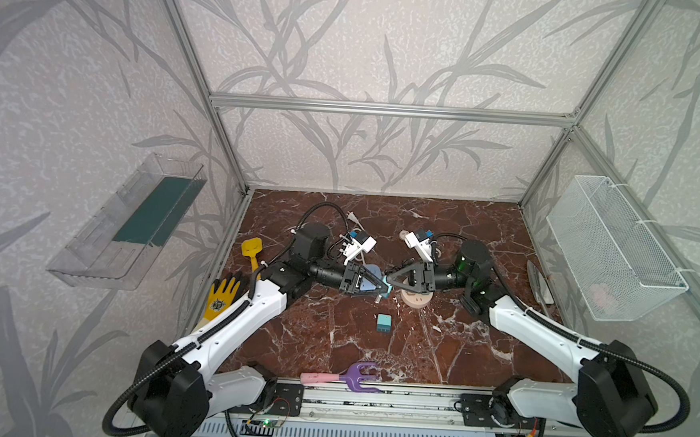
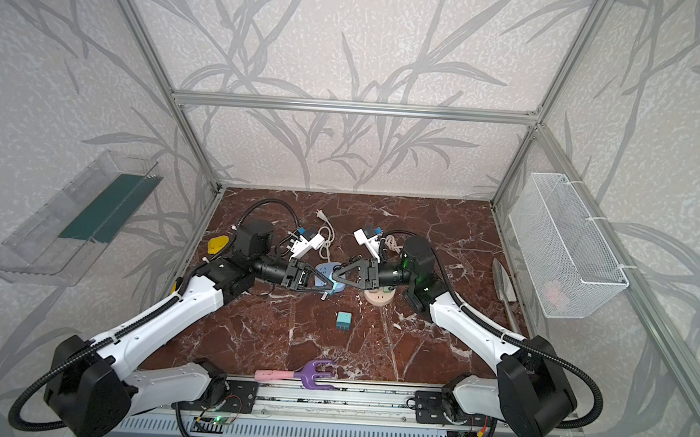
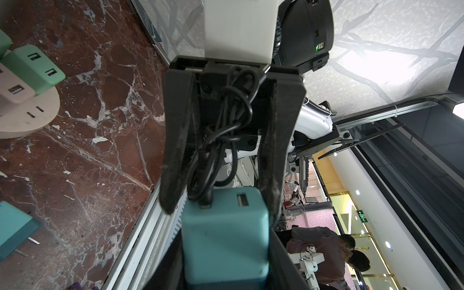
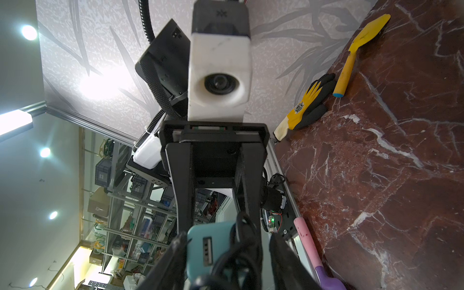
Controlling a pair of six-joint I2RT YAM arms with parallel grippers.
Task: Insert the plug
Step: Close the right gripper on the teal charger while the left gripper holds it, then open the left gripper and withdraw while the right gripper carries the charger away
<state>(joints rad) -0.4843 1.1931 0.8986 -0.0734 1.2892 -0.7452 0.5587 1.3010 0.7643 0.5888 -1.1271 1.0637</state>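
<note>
A teal plug with a black cable in one of its USB ports hangs above the table's middle, and my left gripper is shut on it. In both top views the two grippers meet tip to tip: left gripper, right gripper. My right gripper is open around the plug's USB end and the cable bundle; one finger touches the plug, the other stands a little off the cable. A round beige socket lies under the right gripper, and a blue socket under the left.
A second teal plug lies loose on the marble in front. The beige socket holds a green charger. A purple rake lies at the front edge, a yellow shovel and glove at the left, a trowel at the right.
</note>
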